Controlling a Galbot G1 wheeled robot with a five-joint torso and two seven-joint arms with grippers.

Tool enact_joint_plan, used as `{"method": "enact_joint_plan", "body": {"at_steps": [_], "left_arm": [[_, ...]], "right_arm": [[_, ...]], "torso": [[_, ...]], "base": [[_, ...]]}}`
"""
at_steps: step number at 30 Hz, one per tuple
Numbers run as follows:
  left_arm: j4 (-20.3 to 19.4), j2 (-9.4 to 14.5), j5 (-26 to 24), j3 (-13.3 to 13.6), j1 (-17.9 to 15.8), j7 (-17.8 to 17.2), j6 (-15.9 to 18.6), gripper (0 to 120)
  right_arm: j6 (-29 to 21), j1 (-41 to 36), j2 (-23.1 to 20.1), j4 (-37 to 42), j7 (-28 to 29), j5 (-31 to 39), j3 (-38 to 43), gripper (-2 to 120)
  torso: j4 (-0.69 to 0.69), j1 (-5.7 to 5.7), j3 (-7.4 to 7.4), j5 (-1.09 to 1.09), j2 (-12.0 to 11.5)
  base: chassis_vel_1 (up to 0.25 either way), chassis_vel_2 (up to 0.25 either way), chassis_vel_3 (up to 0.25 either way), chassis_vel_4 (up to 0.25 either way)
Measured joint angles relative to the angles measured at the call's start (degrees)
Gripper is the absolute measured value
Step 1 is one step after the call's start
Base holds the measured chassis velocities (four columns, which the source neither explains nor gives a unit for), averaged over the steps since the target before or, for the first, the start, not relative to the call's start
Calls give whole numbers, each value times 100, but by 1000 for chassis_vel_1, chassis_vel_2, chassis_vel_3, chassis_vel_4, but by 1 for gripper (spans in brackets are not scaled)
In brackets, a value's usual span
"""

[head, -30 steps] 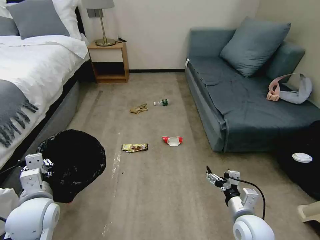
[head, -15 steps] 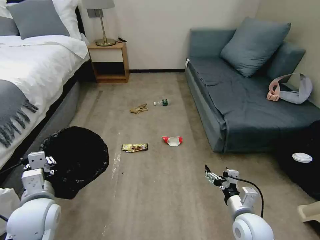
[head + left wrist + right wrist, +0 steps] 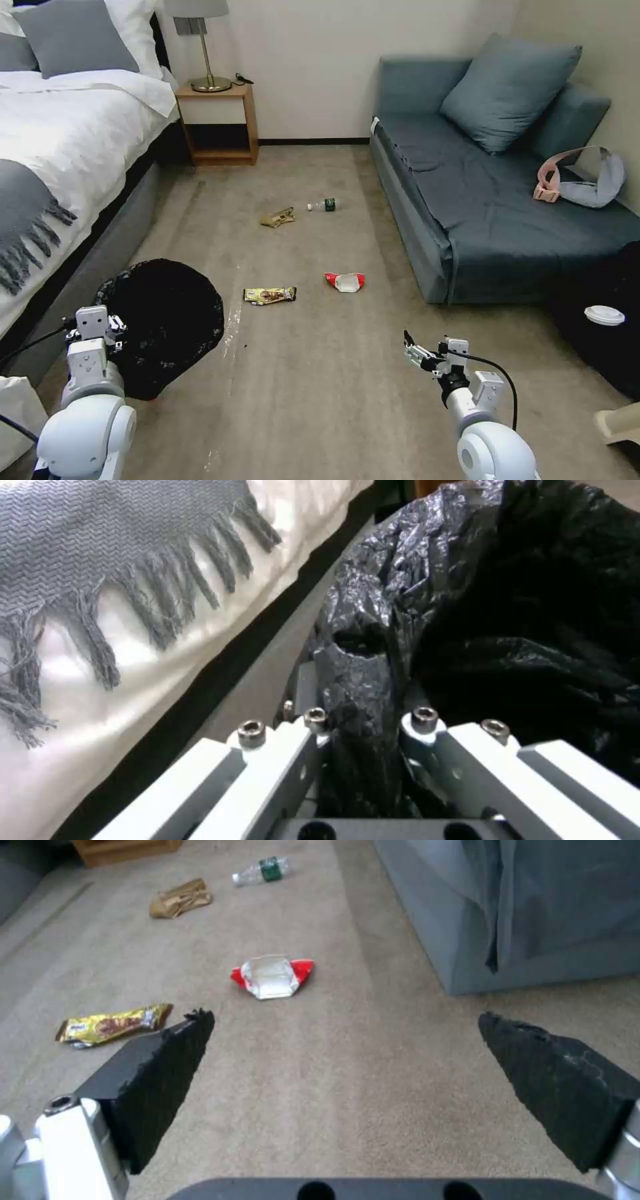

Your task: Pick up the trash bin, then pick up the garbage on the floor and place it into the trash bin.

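At lower left of the head view, our left gripper [image 3: 100, 327] pinches the trash bin [image 3: 163, 323] by its bagged rim, carrying it. At lower right, our right gripper [image 3: 415, 350] spreads wide, facing the red-and-white wrapper [image 3: 271, 976], presumably the nearest garbage.
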Motion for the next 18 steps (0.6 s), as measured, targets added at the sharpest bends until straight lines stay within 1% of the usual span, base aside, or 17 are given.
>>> {"method": "enact_joint_plan", "body": {"at_steps": [8,12,18], "left_arm": [[14,-30,2,-31,60,8,-110,5],[17,-81,47,-22,82,9,-182,5],[20,-101,52,-19,97,14,-221,5]], "right_arm": [[9,-31,1,23,-18,-6,-7,100],[20,-53,3,50,-25,-15,-1,100],[27,-73,11,58,-34,-26,2,100]], "torso": [[0,0,0,0,0],[0,0,0,0,0],[0,0,0,0,0]], "base": [[0,0,0,0],[0,0,0,0],[0,0,0,0]]}}
